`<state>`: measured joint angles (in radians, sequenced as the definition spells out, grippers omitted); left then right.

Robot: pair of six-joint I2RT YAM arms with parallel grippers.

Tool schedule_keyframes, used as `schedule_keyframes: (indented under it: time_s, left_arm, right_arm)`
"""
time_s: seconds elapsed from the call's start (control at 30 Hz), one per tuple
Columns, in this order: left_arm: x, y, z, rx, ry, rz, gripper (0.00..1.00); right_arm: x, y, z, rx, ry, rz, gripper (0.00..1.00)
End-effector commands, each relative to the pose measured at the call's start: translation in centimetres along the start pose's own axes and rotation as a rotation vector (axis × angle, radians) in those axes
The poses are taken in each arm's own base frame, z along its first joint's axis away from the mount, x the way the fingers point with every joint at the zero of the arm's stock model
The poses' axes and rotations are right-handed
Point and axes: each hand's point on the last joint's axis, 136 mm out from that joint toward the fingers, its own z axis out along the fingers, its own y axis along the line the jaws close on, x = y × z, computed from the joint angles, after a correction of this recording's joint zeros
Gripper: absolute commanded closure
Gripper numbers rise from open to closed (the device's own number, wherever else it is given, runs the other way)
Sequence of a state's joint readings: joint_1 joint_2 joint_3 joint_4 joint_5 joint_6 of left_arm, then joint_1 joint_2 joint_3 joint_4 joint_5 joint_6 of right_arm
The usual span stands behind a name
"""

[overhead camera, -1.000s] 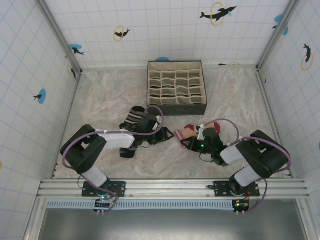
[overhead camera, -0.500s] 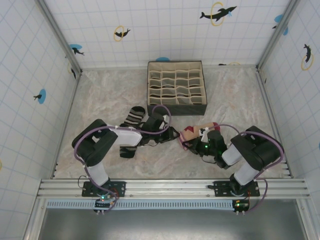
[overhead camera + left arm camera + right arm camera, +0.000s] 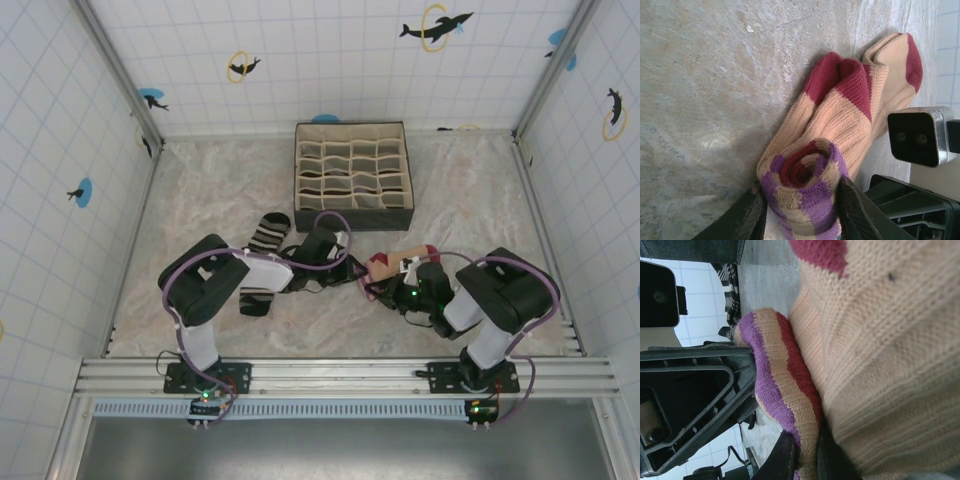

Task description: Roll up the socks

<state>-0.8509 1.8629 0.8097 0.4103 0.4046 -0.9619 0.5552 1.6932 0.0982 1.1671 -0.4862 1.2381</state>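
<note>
The peach sock (image 3: 840, 115) with its dark red toe lies on the table, and its near end is rolled into a purple-and-cream checked coil (image 3: 805, 185). My left gripper (image 3: 800, 194) is closing on that coil, one finger on each side. My right gripper (image 3: 807, 447) is shut on the sock's purple, cream and red striped cuff edge (image 3: 785, 385). From above, both grippers meet at the peach sock (image 3: 388, 264) at mid-table: the left gripper (image 3: 352, 273) from the left, the right gripper (image 3: 388, 288) from the near right. The black striped sock (image 3: 268, 232) lies under the left arm.
A dark fabric organizer box (image 3: 353, 175) with several small compartments stands at the back centre. Tiled walls close in the table on three sides. The right wrist's camera housing (image 3: 915, 136) sits close beside the sock, and the left gripper's black body (image 3: 695, 390) is next to the cuff.
My left gripper has moved right, from beside the black sock to the peach sock, and its jaws are closing in on the rolled end. The right gripper kept its grip.
</note>
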Motion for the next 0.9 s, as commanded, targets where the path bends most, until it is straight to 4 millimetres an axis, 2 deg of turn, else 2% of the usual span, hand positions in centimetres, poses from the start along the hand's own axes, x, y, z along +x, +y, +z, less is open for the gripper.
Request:
schedule_keyframes:
  time_s: [0.0,0.13,0.23,0.37,0.47,0.67,0.8,0.87]
  left_arm:
    - [0.8,0.8,0.9,-0.025,0.029,-0.037,0.68]
    - [0.7,1.8,1.1,-0.08,0.026,-0.061,0.89]
    - [0.5,2.0,1.0,-0.112,0.029,-0.064,0.99]
    - [-0.3,2.6,0.3,-0.188,0.029,-0.064,1.0]
    - [-1.1,3.0,-0.7,-0.207,0.013,-0.086,1.0]
    - [-2.3,4.5,-2.9,-0.253,-0.01,-0.133,1.0]
    - [-2.3,5.3,-3.9,-0.28,-0.003,-0.165,1.0]
    - [-2.2,5.6,-4.3,-0.295,0.002,-0.175,1.0]
  right_arm:
    - [1.9,-4.4,-0.7,0.147,0.047,0.108,1.0]
    - [1.7,-3.8,-0.7,0.123,0.042,0.092,0.99]
    - [1.4,-3.5,-0.7,0.131,0.04,0.047,0.82]
    - [0.3,-3.3,-0.9,0.215,0.009,-0.076,0.61]
    - [-0.9,-1.9,-1.2,0.279,-0.026,-0.222,0.49]
    - [-2.2,2.2,-1.9,0.399,-0.074,-0.563,0.46]
    - [-2.6,3.8,-2.6,0.568,-0.138,-0.833,0.44]
    - [-2.2,4.4,-2.4,0.63,-0.152,-0.962,0.4]
